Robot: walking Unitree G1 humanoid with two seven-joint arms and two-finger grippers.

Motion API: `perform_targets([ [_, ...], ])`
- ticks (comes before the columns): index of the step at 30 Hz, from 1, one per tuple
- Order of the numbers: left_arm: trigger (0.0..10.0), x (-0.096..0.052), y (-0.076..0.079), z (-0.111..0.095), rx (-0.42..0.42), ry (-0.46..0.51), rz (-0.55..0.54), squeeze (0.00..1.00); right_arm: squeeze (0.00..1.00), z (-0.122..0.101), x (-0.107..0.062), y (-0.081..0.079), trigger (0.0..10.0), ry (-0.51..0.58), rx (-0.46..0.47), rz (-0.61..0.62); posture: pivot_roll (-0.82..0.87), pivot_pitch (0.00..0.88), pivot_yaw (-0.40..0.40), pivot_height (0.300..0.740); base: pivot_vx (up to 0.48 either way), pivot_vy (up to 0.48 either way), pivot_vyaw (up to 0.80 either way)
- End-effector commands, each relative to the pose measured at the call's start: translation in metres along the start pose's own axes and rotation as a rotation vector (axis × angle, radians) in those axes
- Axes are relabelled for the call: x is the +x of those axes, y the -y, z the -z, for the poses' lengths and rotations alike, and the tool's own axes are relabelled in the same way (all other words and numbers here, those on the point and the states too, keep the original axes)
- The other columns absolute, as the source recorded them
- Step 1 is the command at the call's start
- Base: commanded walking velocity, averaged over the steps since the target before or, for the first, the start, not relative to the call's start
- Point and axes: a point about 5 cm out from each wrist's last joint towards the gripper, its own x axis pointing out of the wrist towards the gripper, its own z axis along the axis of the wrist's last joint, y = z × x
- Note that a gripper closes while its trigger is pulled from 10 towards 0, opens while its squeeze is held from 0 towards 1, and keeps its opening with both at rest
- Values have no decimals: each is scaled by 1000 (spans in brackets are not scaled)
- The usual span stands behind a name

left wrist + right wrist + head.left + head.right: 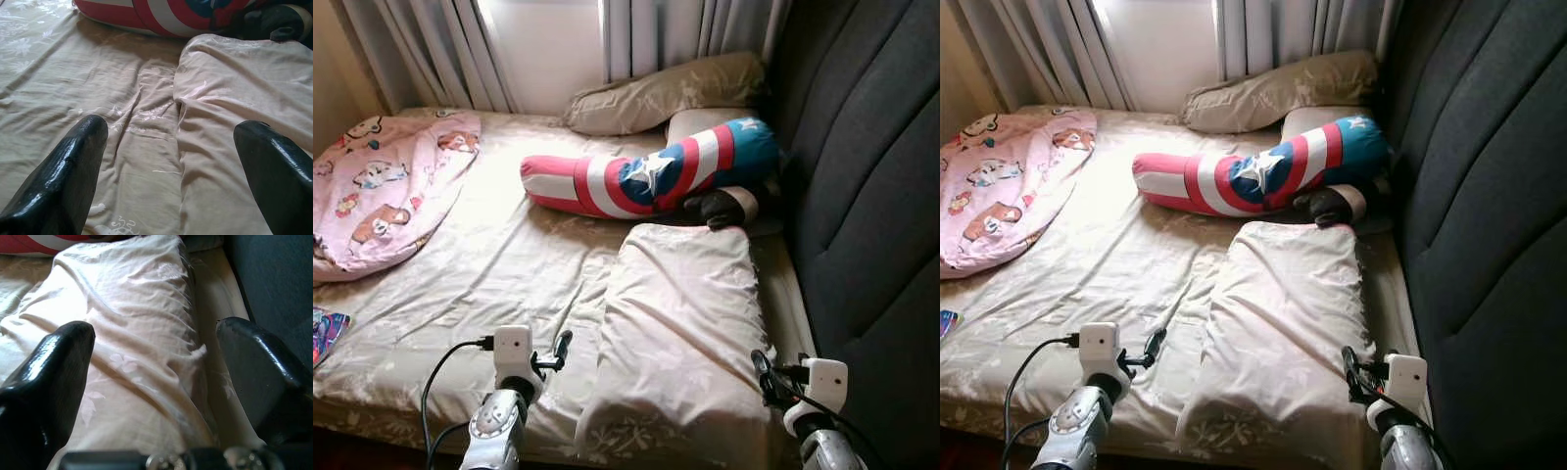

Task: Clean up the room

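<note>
The robot stands at the near edge of the bed (499, 264), with the near pillow (680, 333) as the landmark: a long beige pillow lying lengthwise beside the dark headboard (871, 196), its near end reaching the mattress edge.

The left gripper (560, 348) hovers just beside the pillow's side away from the headboard, over rumpled sheet; in the left wrist view its jaws are released, spread wide with the pillow's edge between them and nothing held. The right gripper (762, 370) hangs at the pillow's near corner on the headboard side; the right wrist view shows its jaws likewise spread apart and empty, straddling the pillow's edge and the gap toward the headboard.

Beyond the pillow's far end lies a red, white and blue star-patterned bolster (651, 176), with a small dark plush thing (720, 208) touching the pillow's far edge. Further back a second beige pillow (666, 93) leans below the curtains (440, 49). Well apart from the near pillow, across the bed, a pink cartoon-print blanket (386, 186) lies bunched.

The step in hand looks like bed tidying, with both arms set to take the near pillow from its two sides. The next move probably calls for lowering both grippers until the jaws bracket the pillow's edges, closing on fabric with some stuffing, then lifting evenly so the soft pillow doesn't sag or slip.
</note>
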Motion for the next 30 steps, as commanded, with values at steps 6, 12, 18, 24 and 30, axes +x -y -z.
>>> perform_targets([
  [6,10000,3,1,-4,6,2,6,0,0,3,-2,2,10000,-10,14,19,-35,0,7,740,0,0,0],
  [12,10000,1,-1,-3,3,4,8,0,0,5,-3,1,10000,-22,10,6,-39,0,5,740,86,0,0],
  [18,10000,3,-1,-5,2,7,15,0,0,5,-2,2,10000,-34,3,-1,-45,0,3,740,263,0,0],
  [24,10000,5,0,-7,3,14,20,0,0,3,-1,4,10000,-33,0,0,-46,0,2,740,271,0,0],
  [30,10000,6,2,-9,4,19,28,0,0,2,0,3,10000,-29,-2,-5,-53,0,0,740,277,0,0],
])
